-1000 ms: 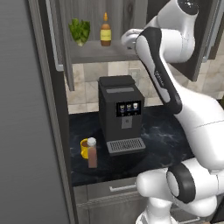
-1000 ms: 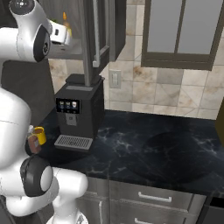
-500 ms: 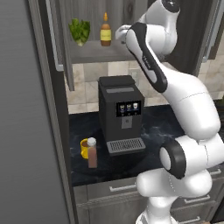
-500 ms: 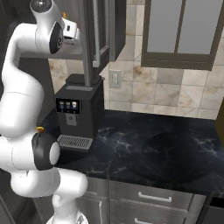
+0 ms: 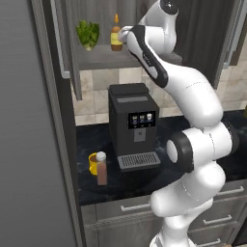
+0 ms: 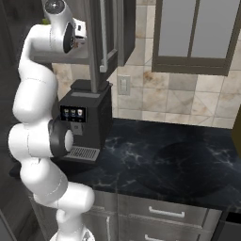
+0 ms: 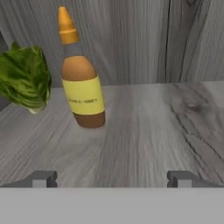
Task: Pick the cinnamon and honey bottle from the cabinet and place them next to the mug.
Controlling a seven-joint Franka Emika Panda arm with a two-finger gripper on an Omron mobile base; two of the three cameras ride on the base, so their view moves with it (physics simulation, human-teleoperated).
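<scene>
Honey bottle (image 7: 82, 83) stands upright on the cabinet (image 5: 144, 58) shelf, upper left of the hand view, long axis vertical, pointed orange cap up. Yellow label carries small print, too blurred to read. Leafy greens (image 7: 24, 78) sit just left of it. Fingers (image 7: 43, 178) spread wide, released, grasping nothing. Cinnamon (image 5: 101, 168) stands upright on the table, touching the mug (image 5: 93, 163), lower left of the left base view; mug contents not discernible.

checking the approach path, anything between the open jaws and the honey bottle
Nothing: in the hand view only bare cabinet shelf lies between the gripper and the honey bottle. The leafy green sits beside the bottle, off that line.
</scene>
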